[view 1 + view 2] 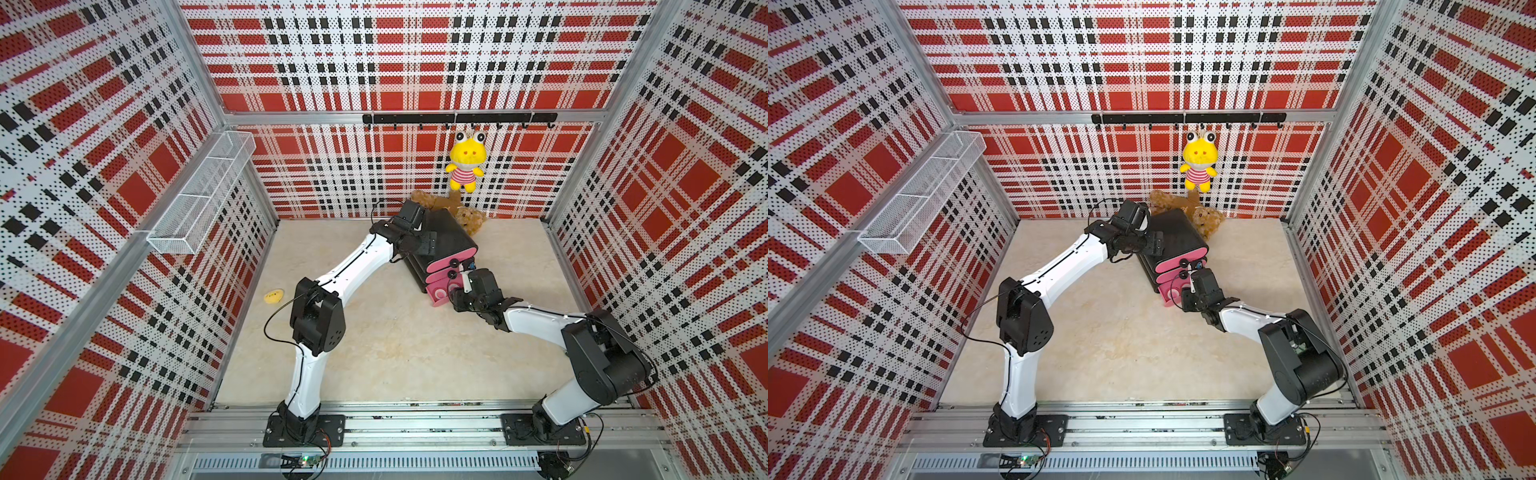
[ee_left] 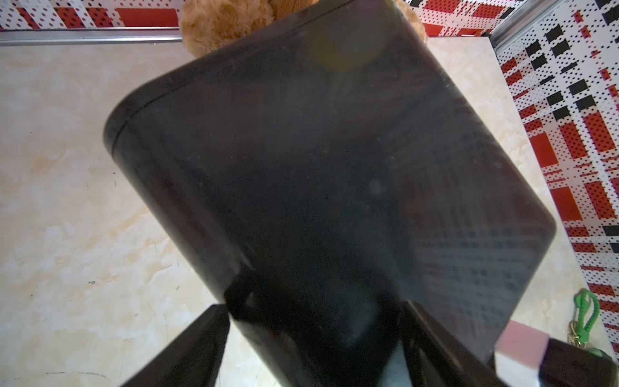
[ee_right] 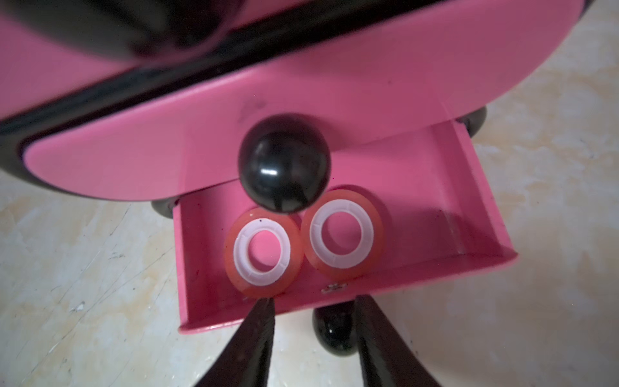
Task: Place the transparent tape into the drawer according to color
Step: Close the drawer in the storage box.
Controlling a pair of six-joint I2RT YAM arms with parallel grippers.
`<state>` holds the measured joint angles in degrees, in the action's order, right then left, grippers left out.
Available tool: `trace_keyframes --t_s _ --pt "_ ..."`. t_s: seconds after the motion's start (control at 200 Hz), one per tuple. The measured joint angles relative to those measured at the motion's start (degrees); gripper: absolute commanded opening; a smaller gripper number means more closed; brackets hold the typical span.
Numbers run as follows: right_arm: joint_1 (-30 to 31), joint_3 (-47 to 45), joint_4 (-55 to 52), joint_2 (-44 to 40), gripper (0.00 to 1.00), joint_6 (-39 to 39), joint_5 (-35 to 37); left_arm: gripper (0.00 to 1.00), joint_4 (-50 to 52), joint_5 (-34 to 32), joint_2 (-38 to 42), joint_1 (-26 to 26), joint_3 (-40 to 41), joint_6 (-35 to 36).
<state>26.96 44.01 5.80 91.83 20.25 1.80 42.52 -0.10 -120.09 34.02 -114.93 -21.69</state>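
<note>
The pale marbled surface (image 1: 395,353) is boxed in by red, black and white plaid walls (image 1: 415,62). The black cabinet (image 1: 446,232) stands toward the back, turned at an angle. Just behind the cabinet lies a brown teddy bear (image 1: 471,220). Above the cabinet a yellow frog plush (image 1: 464,164) hangs from a black hook rail (image 1: 457,118). Well to the cabinet's left lies a flat yellow toy (image 1: 274,296), and a wire basket (image 1: 199,195) hangs on the side wall.

The left gripper (image 1: 420,245) is spread wide over the cabinet's top edge; contact cannot be told. The right gripper (image 3: 313,300) is at the cabinet's bottom drawer (image 3: 469,207), which stands pulled out. Its jaws are a little apart, straddling the drawer's black knob (image 3: 335,331), and hold nothing. Inside this drawer one red tape ring (image 3: 263,253) and a second red tape ring (image 3: 341,231) lie flat, edge to edge.
</note>
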Motion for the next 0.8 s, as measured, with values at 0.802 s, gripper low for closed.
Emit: trace_keyframes --t_s 0.802 --pt "0.04 -4.9 1.36 -1.25 0.57 -0.55 -1.33 0.85 2.51 0.37 -1.27 -0.26 -2.78 2.08"
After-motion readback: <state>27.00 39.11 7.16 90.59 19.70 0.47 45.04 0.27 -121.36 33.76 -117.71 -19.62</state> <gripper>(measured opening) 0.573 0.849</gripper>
